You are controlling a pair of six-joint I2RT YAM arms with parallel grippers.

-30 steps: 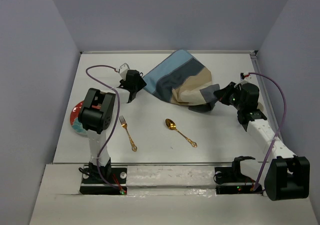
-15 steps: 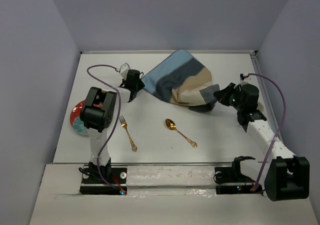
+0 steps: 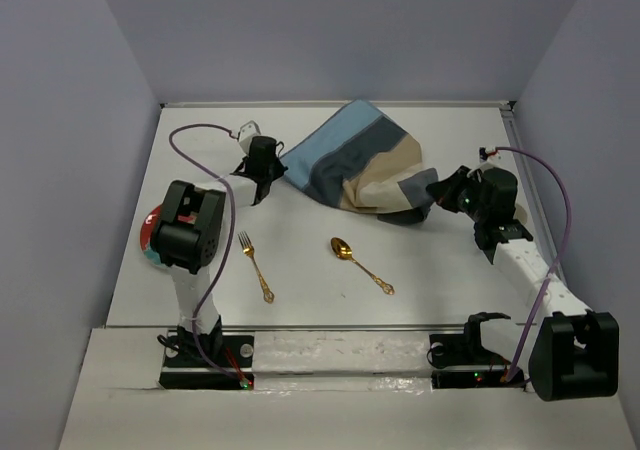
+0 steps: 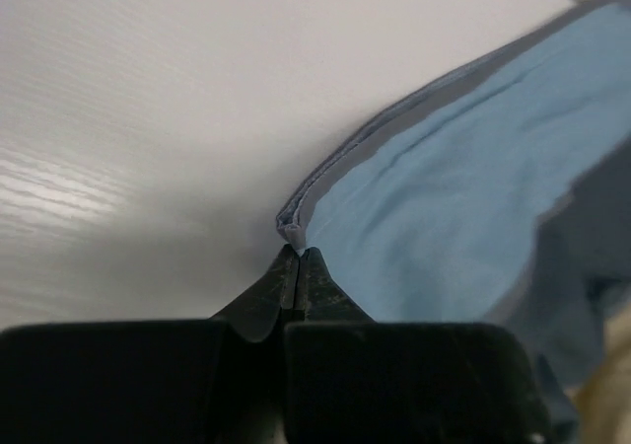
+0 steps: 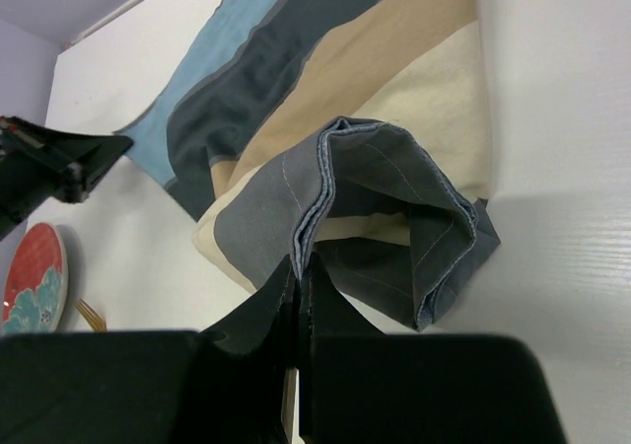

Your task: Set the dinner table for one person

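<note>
A blue, grey and beige striped placemat [image 3: 365, 165] lies crumpled at the back of the white dinner table [image 3: 300, 240]. My left gripper [image 3: 272, 170] is shut on the placemat's pale blue corner [image 4: 292, 229] at its left end. My right gripper [image 3: 437, 192] is shut on a folded grey edge [image 5: 314, 222] at the placemat's right end. A gold fork [image 3: 255, 266] and a gold spoon [image 3: 360, 264] lie near the front, apart from both grippers. A red plate [image 3: 150, 235] sits at the left, partly hidden by my left arm.
Grey walls close in the table on the left, back and right. A silvery rail [image 3: 330, 327] runs along the front edge above the two arm bases. Purple cables loop from each arm over the table's sides.
My left gripper has closed from open onto the placemat's blue corner. The left arm's elbow has shifted slightly towards the front left. The right arm has stayed put.
</note>
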